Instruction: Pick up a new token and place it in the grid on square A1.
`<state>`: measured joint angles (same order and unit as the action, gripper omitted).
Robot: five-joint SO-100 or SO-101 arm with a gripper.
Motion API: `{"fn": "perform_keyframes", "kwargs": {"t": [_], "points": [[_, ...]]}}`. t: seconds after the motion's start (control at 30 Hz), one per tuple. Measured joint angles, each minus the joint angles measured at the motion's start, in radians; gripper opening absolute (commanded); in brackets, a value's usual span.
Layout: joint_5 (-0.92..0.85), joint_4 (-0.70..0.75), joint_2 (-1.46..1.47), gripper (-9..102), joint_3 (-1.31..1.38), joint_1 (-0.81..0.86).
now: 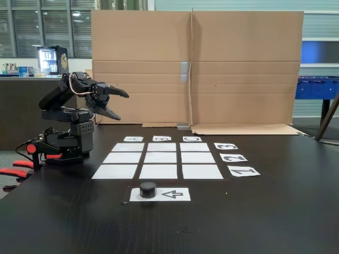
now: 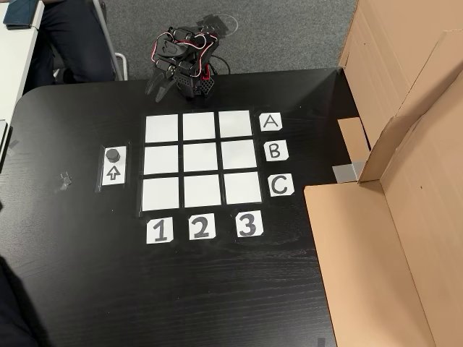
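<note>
The token, a small black puck, sits on one end of the white arrow strip, just outside the grid. The grid is nine white paper rectangles with nothing on them. Square A1 is the corner rectangle in line with the "A" and "1" labels. My gripper hangs folded back above the arm's base, beyond the grid's A side. Its jaws stand open with nothing between them, well away from the token.
A tall cardboard wall stands along the table's far side in the fixed view. Red clamps hold the arm's base at the table edge. Labels A, B, C and 1, 2, 3 edge the grid.
</note>
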<state>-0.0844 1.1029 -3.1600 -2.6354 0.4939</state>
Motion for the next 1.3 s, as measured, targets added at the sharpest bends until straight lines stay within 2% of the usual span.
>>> {"fn": "perform_keyframes", "kwargs": {"t": [0.17,0.7,0.97,1.3], "points": [[0.0,0.0,0.13,33,0.034,-0.023],[0.0,0.003,0.192,33,0.106,-0.025],[0.0,0.029,0.465,33,0.304,0.002],[-0.02,0.175,0.96,33,0.696,0.044]]}}
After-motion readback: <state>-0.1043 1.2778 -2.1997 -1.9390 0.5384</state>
